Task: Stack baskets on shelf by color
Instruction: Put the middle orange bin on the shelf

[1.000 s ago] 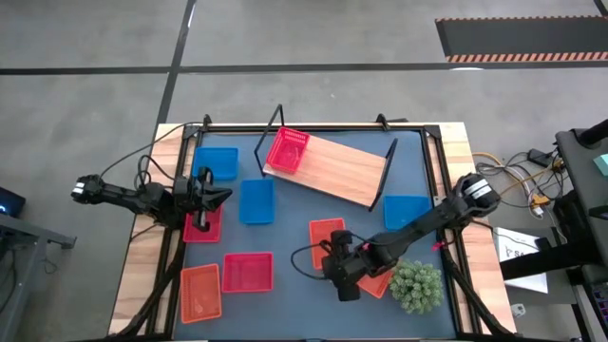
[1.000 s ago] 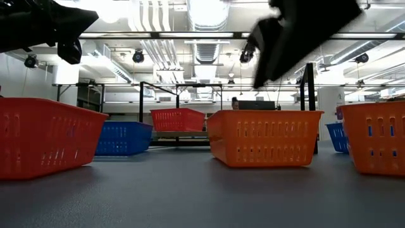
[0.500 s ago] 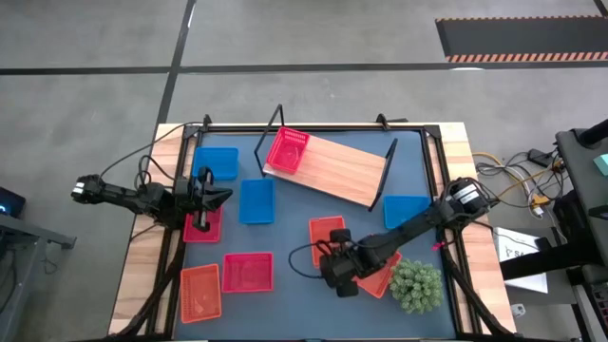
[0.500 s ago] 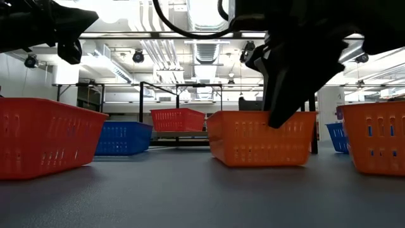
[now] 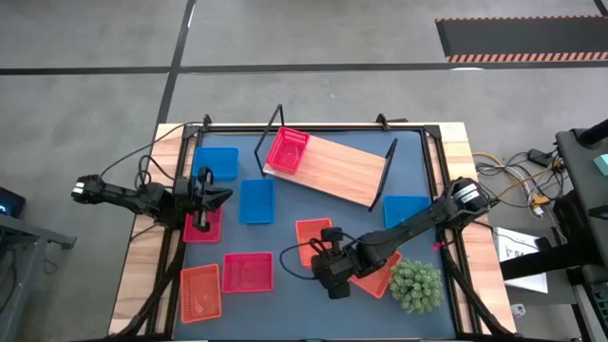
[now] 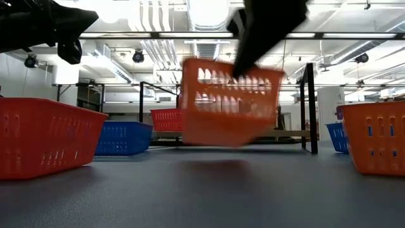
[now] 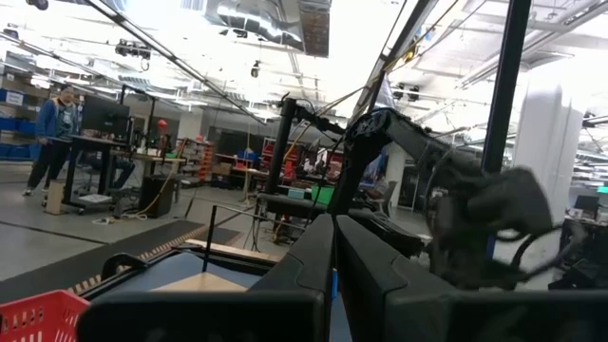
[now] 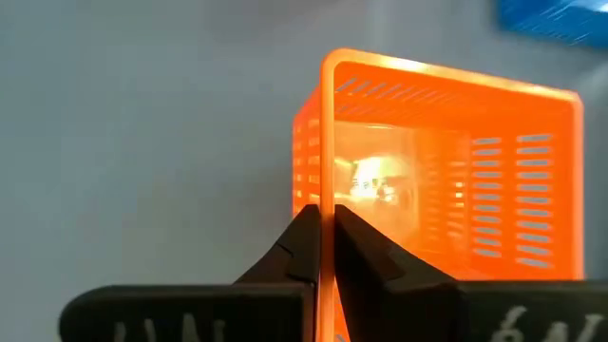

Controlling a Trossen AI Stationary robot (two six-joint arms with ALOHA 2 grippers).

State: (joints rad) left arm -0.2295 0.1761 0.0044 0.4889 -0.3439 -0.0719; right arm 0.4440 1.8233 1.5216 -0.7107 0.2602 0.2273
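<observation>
My right gripper [image 5: 329, 270] is shut on an orange basket [image 6: 231, 101], which hangs tilted above the table's near middle. The shelf [image 5: 334, 171], a wooden board on black wire ends, stands at the far middle with a red basket [image 5: 287, 150] on its left end. Blue [image 5: 256, 201], red [image 5: 248, 272] and orange [image 5: 200, 292] baskets sit flat on the table. My left gripper [image 7: 334, 237] is shut on nothing and hovers above a red basket [image 5: 202, 226] at the left. My right gripper pinches one wall of the orange basket at its rim [image 8: 326, 223], one finger inside the basket and one outside. The fingers come from above, pointing down, at the basket's near end. The basket is lifted clear of the table and hangs tilted.
A green spiky plant [image 5: 415, 285] stands at the near right, beside another orange basket [image 5: 378, 282] under my right arm. Blue baskets sit at the right [image 5: 407, 211] and the far left [image 5: 217, 161]. Cables trail from both arms.
My right gripper has come down over the orange basket's wall, shut on it and gone up and toward the table's left edge. The basket, which stood flat on the table, is now lifted clear and tilted.
</observation>
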